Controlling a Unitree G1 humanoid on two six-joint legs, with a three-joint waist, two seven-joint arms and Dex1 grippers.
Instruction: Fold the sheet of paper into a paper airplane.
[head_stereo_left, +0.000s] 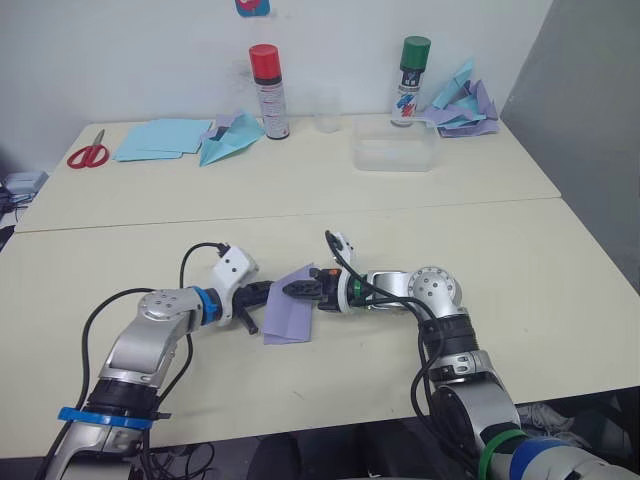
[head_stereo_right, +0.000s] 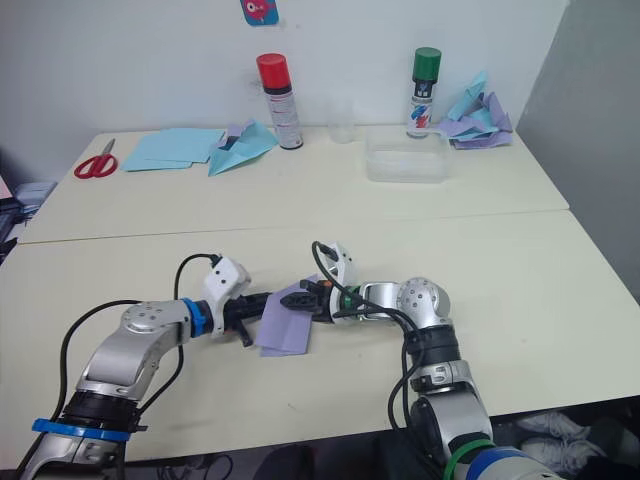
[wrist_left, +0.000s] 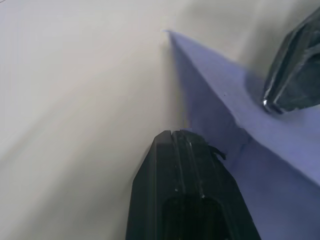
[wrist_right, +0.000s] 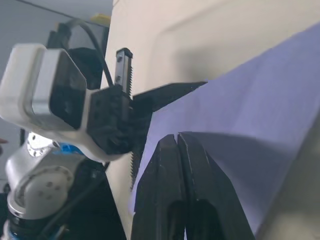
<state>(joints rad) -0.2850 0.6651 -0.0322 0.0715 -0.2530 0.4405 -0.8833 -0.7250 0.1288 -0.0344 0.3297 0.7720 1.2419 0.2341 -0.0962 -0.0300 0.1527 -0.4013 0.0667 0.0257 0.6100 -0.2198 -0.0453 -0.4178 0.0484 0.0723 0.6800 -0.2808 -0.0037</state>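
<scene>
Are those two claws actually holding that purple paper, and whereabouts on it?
Yes. The left claw is shut on the upper-left edge of the sheet of paper, and the right claw is shut on its upper right part.

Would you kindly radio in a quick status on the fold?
Left gripper and right gripper both shut, meeting at the sheet of paper. Sheet partly folded on the table, one flap raised. Nothing nearby obstructing.

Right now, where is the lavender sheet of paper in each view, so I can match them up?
Left eye: sheet of paper at front table centre, between the grippers.
Right eye: same spot.
Left wrist: beside the shut fingers.
Right wrist: behind the shut fingers.
Shared landmark: left gripper, touching the sheet.
</scene>
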